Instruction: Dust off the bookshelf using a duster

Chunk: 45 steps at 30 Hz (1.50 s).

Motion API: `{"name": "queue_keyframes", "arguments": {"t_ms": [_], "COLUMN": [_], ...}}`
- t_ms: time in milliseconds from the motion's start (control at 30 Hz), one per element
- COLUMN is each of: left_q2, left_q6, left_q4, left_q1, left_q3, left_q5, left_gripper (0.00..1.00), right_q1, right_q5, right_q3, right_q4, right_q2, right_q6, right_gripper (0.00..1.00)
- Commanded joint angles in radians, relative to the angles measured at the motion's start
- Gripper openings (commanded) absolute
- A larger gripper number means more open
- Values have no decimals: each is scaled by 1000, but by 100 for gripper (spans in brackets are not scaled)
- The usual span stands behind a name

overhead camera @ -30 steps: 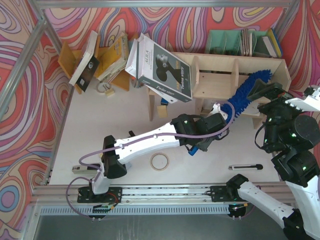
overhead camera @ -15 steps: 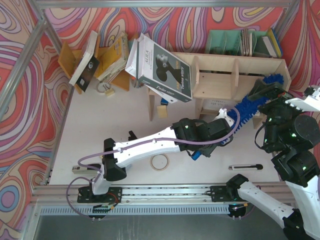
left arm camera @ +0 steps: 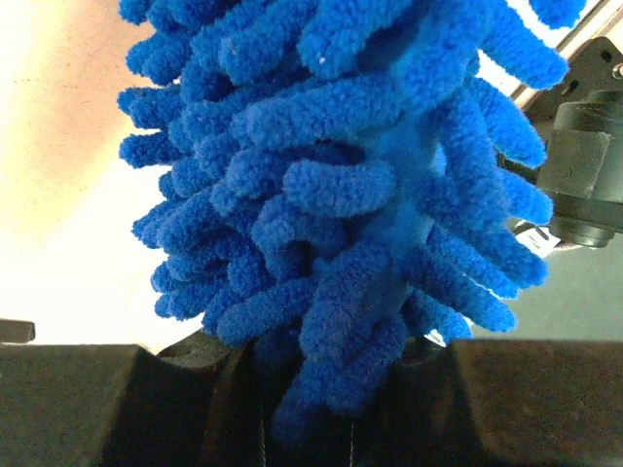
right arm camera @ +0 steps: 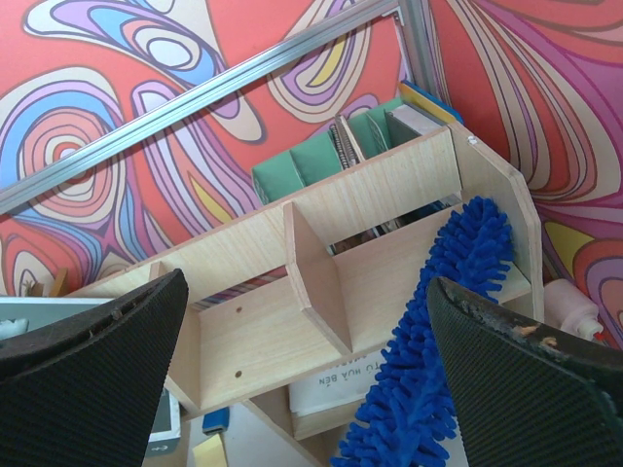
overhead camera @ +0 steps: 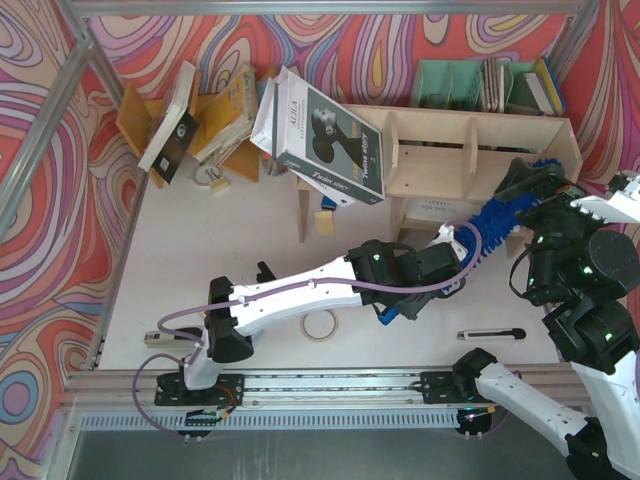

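The pale plywood bookshelf stands at the back right, and its dividers show close up in the right wrist view. The fluffy blue duster slants up to the shelf's right end, where its head lies in the rightmost compartment. My left gripper is shut on the duster at the base of the fluff, with the blue handle end sticking out behind the wrist. My right gripper hovers open beside the duster head, its black pads wide apart and holding nothing.
A big black-and-white book leans on the shelf's left end. An orange rack with books is at the back left, a teal file organiser behind the shelf. A tape roll and a box cutter lie on the table.
My left arm has shifted slightly toward the near edge, sweeping the duster head rightward to the shelf's right end. The right gripper has stayed put and open.
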Motion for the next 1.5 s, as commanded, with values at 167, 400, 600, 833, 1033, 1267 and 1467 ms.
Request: {"name": "queue_keyframes", "arguments": {"t_ms": [167,400,600,833,1033,1267,1467], "left_q2": [-42,-18,-30,-52,-87,-206,-233], "left_q6": [-54,-133,-166,-152,-88,-61,-9], "left_q4": [10,-3,5,31,74,174,212], "left_q1": [-7,-7,-13,-31,-67,-70,-66], "left_q3": [3,78,48,55,48,-112,-154], "left_q5": [-154,-223,-237,-303,-348,-342,-299], "left_gripper": [0,0,0,0,0,0,0], "right_q1": [1,1,1,1,1,1,1], "right_q5": [11,14,16,14,18,17,9], "right_q3": [-5,-9,-19,-27,-23,-6,19], "right_q4": [20,21,30,30,27,26,32], "right_q2": [-10,-16,-23,-27,-35,-36,-28], "right_q6": [4,2,-7,-2,-3,-8,-17], "right_gripper": [99,99,99,99,99,99,99]}}
